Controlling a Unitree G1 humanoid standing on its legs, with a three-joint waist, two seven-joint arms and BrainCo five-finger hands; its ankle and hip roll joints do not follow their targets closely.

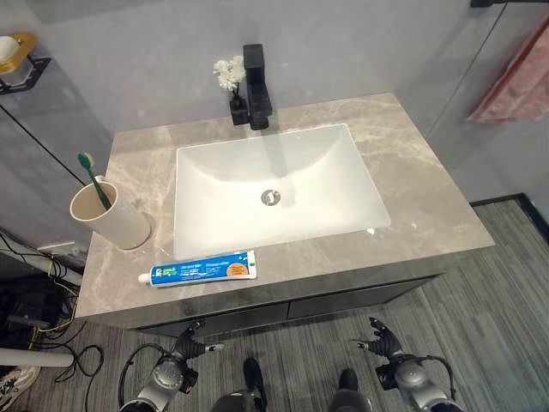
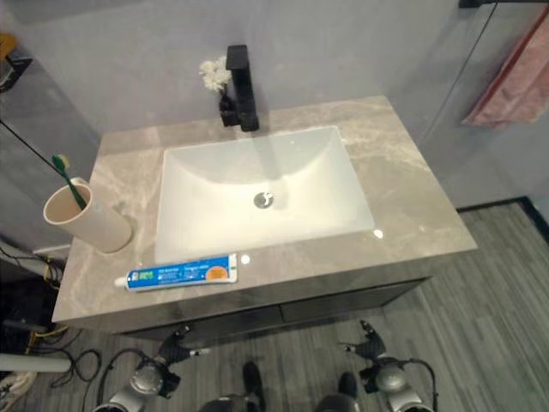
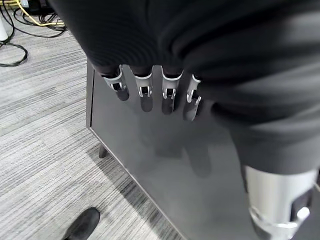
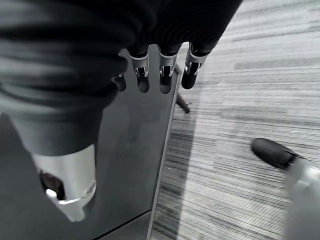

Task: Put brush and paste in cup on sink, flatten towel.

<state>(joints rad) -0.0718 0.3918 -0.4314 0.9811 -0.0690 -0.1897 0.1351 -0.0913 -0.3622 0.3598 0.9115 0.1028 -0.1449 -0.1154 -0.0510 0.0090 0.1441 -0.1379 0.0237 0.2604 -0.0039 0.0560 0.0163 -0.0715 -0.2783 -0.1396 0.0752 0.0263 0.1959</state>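
Note:
A beige cup (image 1: 107, 219) stands on the left of the grey stone counter (image 1: 420, 189), and a green-headed toothbrush (image 1: 94, 180) stands in it. A blue and white toothpaste tube (image 1: 199, 269) lies flat along the counter's front edge, right of the cup. A pink-red towel (image 1: 515, 81) hangs bunched on a rail at the far right. Both hands hang low in front of the cabinet, below the counter. My left hand (image 1: 189, 345) has relaxed fingers (image 3: 145, 92) and is empty. My right hand (image 1: 380, 337) likewise has loose fingers (image 4: 162, 75) and holds nothing.
A white basin (image 1: 274, 154) is set in the middle of the counter, with a black faucet (image 1: 256, 86) and a small vase of white flowers (image 1: 230, 77) behind it. The dark cabinet front (image 3: 165, 165) is close to both hands. A wall shelf (image 1: 21, 69) sits at far left.

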